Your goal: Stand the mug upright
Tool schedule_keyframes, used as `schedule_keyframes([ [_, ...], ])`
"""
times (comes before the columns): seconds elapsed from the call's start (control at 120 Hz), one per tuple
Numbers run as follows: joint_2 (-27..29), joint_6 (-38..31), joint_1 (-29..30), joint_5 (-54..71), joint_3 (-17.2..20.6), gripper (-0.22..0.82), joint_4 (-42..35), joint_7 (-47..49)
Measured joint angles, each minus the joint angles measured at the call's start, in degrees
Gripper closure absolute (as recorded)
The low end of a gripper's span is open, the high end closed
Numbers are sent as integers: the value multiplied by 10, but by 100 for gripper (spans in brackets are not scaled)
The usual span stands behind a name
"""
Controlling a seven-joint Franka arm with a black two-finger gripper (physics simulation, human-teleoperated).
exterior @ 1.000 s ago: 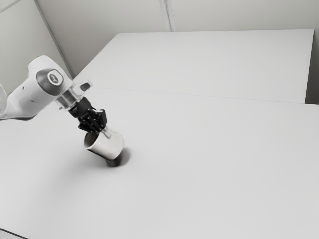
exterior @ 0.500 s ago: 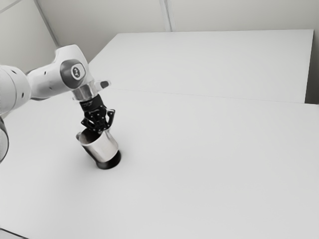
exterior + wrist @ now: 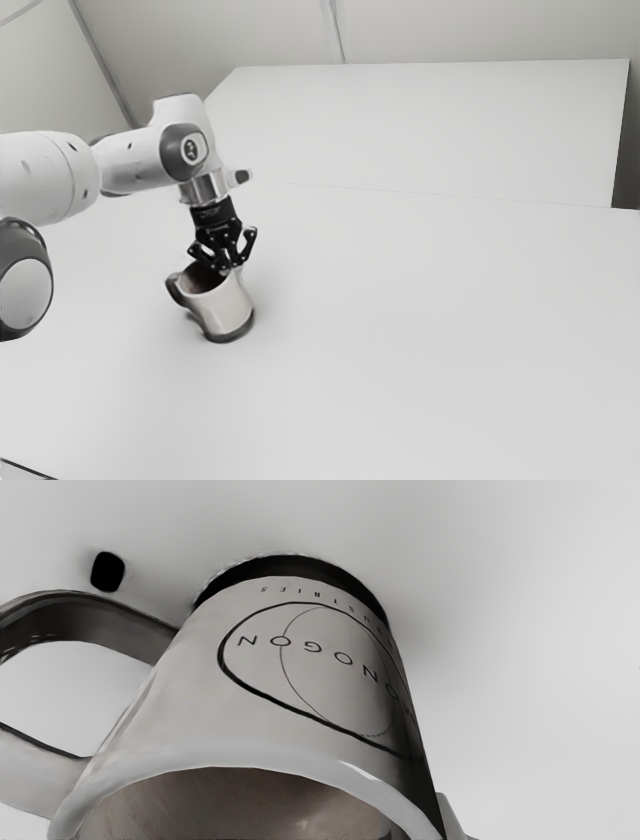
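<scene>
Mug [image 3: 226, 304] leans short of upright, its wall pinched by the gripper [image 3: 229, 270]

Arm: white, with rounded segments and small dark spots [image 3: 45, 172]
Joint cap: gray disc, pale ring, dark emblem [image 3: 187, 150]
Lower joint: dark gray band, pale round face [image 3: 25, 293]
Collar: silvery metal [image 3: 205, 188]
Jaws: black, linked, dotted with pale pins

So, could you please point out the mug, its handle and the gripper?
Mug [image 3: 310, 685]: wrist view, on its lettered outer wall.
Handle [image 3: 173, 290]: exterior view, on its outer curve.
Gripper [image 3: 230, 270]: exterior view, midway between its fingers' tips.
</scene>
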State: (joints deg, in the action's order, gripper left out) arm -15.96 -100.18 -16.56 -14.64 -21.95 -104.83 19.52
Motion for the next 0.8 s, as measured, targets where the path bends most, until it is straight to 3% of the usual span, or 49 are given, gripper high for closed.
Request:
schedule_keyframes([
  [0.292, -17, -21, -11, -25, 1, 78, -2, 36],
  [0.533, -8, -34, -18, -29, 1, 29, -3, 52],
  [0.65, 9, -33, -18, -28, 1, 17, -2, 58],
  [0.8, 62, -21, -8, 8, 17, 8, -1, 51],
])
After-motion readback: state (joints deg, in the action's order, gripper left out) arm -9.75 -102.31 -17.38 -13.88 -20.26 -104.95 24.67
